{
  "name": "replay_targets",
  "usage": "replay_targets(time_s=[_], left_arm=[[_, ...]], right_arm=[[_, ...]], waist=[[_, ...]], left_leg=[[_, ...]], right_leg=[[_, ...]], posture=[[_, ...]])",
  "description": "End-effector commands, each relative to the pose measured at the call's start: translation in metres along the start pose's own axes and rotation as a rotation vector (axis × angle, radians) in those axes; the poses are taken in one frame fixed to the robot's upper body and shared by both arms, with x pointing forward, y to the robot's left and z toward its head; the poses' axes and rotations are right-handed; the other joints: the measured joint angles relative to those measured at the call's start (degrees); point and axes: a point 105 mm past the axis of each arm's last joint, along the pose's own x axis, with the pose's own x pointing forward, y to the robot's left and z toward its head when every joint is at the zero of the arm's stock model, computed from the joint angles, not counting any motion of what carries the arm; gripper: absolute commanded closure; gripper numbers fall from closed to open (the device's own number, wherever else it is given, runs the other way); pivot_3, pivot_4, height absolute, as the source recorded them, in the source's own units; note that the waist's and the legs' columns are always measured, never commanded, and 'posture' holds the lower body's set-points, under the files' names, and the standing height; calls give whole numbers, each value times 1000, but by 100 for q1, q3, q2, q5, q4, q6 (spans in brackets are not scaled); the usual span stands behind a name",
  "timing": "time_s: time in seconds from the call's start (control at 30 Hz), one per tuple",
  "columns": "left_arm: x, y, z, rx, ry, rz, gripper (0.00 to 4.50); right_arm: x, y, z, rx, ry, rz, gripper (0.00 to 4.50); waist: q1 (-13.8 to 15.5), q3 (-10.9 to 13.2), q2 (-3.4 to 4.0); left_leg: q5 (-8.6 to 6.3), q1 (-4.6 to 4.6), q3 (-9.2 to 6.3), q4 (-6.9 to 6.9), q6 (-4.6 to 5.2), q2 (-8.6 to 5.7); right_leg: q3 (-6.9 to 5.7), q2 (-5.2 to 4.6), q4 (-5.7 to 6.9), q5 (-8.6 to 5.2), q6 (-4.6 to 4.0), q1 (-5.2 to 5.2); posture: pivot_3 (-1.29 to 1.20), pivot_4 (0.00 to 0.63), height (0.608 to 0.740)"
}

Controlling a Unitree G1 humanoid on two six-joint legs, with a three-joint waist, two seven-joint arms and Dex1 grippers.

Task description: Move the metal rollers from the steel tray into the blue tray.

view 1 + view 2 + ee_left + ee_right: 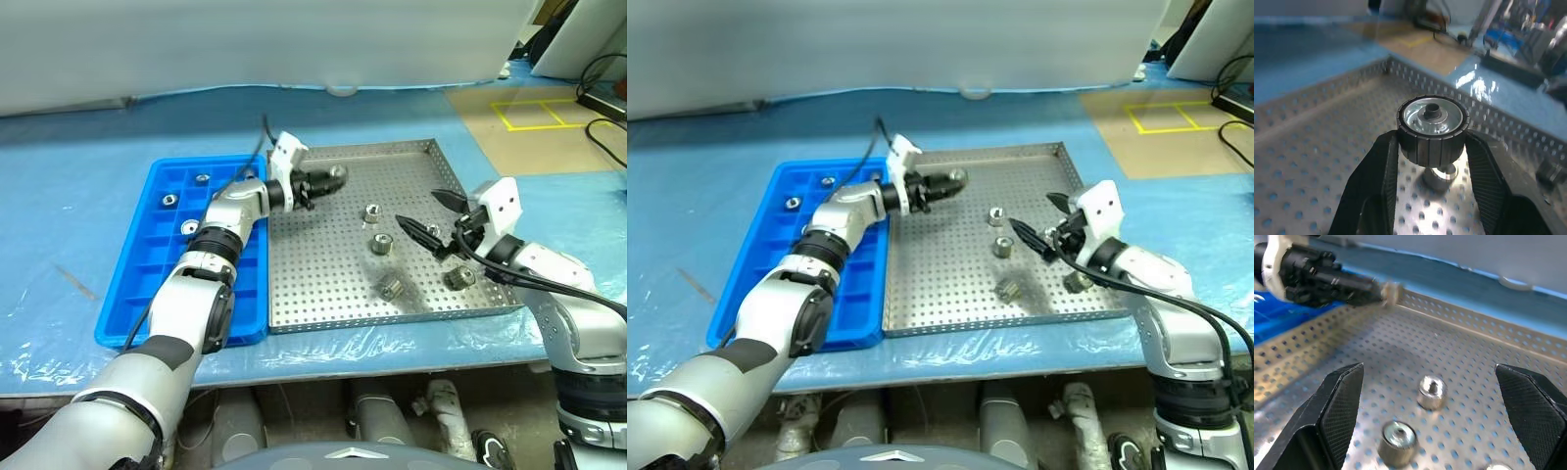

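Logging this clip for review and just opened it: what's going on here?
A two-armed robot is moving metal rollers from a steel tray to a blue tray. The left gripper is shut on a roller, held above the steel tray. The right gripper hovers open over that tray's right side, holding nothing. Five rollers lie loose on the steel tray, such as one near its middle. At least three rollers sit in the blue tray's far compartments, one being.

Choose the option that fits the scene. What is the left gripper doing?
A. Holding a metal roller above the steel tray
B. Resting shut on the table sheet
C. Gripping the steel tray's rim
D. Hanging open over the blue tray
A: the left gripper is shut on a metal roller, lifted over the perforated floor of the steel tray.
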Motion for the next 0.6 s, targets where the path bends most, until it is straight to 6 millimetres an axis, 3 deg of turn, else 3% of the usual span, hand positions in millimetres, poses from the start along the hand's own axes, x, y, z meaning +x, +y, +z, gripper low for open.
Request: replay_targets(time_s=[0.03, 0.2, 0.37, 0.6], left_arm=[[-24, -4, 55, 85, -233, 97, 2823], [-62, -18, 62, 180, -316, 269, 2823], [-118, -13, 37, 247, -291, 600, 2823], [-181, -10, 15, 325, -241, 935, 2823]], right_arm=[[20, 8, 26, 30, -123, 83, 0], [55, 26, 44, 83, -196, 235, 0], [87, 40, 53, 39, -215, 362, 0], [106, 49, 52, -4, -213, 443, 0]], waist=[[5, 1, -1], [39, 1, -2], [177, 5, -8], [380, 8, -13]], left_leg=[[0, 2, 7, -1, 1, 1], [-2, 2, 13, -6, 4, 8], [-3, -10, 16, -7, 4, 21], [0, -38, 26, -2, -1, 55]], right_leg=[[1, 0, 0, 0, 0, -1], [-6, -2, -1, 0, 0, -3], [-20, -2, -3, -1, 1, -15], [-43, 5, -3, -1, 1, -33]], posture=[[-173, 150, 740], [-56, 150, 740], [73, 150, 740], [153, 150, 740]])
